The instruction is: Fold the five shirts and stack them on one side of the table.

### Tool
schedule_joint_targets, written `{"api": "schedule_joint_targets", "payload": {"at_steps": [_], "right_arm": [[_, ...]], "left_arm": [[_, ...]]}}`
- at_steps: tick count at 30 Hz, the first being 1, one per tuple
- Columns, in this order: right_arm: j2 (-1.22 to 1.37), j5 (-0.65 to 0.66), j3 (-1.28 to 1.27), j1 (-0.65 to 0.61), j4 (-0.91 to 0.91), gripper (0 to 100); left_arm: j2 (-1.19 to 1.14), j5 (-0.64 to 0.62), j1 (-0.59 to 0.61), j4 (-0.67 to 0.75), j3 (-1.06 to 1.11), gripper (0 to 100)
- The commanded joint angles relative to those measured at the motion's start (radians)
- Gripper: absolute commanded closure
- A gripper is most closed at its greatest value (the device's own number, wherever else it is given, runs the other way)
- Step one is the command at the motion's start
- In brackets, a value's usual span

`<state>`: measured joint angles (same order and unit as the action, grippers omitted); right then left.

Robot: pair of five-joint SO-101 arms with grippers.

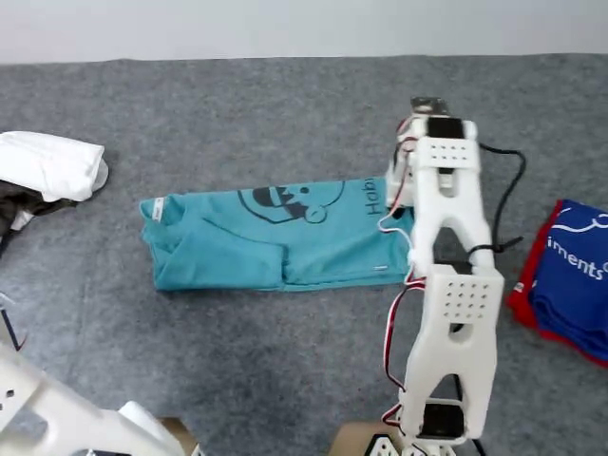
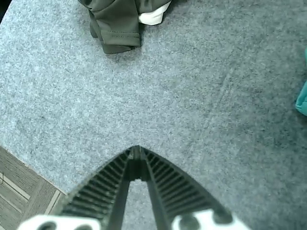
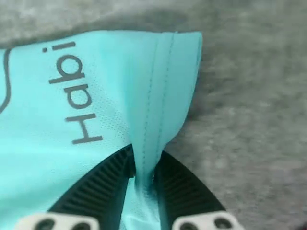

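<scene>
Arm (image 1: 446, 285) over shirt (image 1: 247, 242); folded stack (image 1: 570, 275), perhaps

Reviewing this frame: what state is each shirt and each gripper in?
teal shirt: folded into a long strip, flat on the mat, one end pinched.
white shirt: bunched up.
dark shirt: crumpled, beside the white shirt.
blue shirt: folded, on top of the red shirt.
red shirt: under the blue one, edge showing.
right gripper: jaws shut on the teal shirt's hem.
left gripper: jaws shut, empty, over the mat.

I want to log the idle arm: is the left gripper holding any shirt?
No, the left gripper is closed on nothing, above the bare grey mat.
</scene>
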<state>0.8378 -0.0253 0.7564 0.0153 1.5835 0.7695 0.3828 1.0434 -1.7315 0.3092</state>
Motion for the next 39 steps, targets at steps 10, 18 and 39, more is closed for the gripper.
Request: {"api": "schedule_joint_targets", "payload": {"at_steps": [10, 18, 39], "right_arm": [[-0.076, 0.207, 0.023, 0.237, -0.019, 98.8], [-0.085, 0.298, 0.023, 0.283, 0.015, 98.8], [-0.268, 0.331, 0.023, -0.363, 0.119, 98.8]], "left_arm": [[0.018, 0.006, -0.005, 0.012, -0.002, 100], [0.020, 0.006, 0.000, 0.009, -0.002, 100], [0.020, 0.002, 0.002, 0.009, -0.002, 100]]}}
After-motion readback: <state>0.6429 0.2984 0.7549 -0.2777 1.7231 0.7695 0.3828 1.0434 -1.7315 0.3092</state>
